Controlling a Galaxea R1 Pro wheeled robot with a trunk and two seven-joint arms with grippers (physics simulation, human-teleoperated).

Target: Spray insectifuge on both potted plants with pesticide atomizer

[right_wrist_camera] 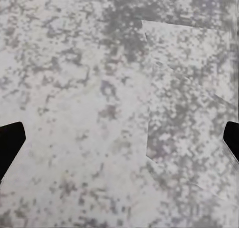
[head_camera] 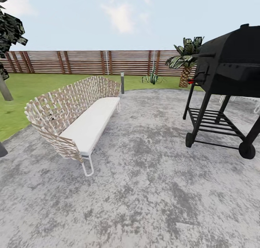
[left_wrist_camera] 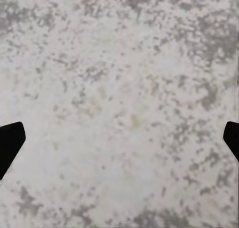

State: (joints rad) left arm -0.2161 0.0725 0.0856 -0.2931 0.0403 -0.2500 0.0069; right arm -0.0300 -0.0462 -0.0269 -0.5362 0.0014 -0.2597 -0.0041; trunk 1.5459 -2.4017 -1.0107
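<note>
Hanging over mottled grey patio paving, left gripper (left_wrist_camera: 119, 141) has both dark fingertips (left_wrist_camera: 10, 146) spread to the far edges of its wrist view, nothing between them. Right gripper (right_wrist_camera: 119, 141) same deal: fingertips (right_wrist_camera: 10, 143) wide apart, bare paving between, with a paler angular patch (right_wrist_camera: 189, 113) of the stone under it.

Out from there, head view. Round grey patio (head_camera: 144, 190) covers the whole lower half, blotchy light and dark grey. Woven wicker bench (head_camera: 72, 114) at about 9 to 10 o'clock on the patio, white seat cushion (head_camera: 92, 123), thin white wire legs; seat carries nothing. Black barrel grill (head_camera: 227, 85) at 2 to 3 o'clock, lid shut, on a wheeled frame; slatted lower rack (head_camera: 213, 123) bare. Small red mark at the grill's left side, too small to tell what.

One potted plant (head_camera: 152, 77) at about 12 to 1 o'clock, well back at the patio's far edge on the lawn: small rosette of pointed green leaves; pot too small to make out. Short grey post (head_camera: 122, 82) near it, toward the bench. Palm (head_camera: 186, 60) with scaly trunk just beside the grill, behind it. Green lawn (head_camera: 21, 92) at 10 o'clock, brown slatted fence (head_camera: 90, 62) across the back, dark tree foliage (head_camera: 9, 35) at the far 10 o'clock edge.
</note>
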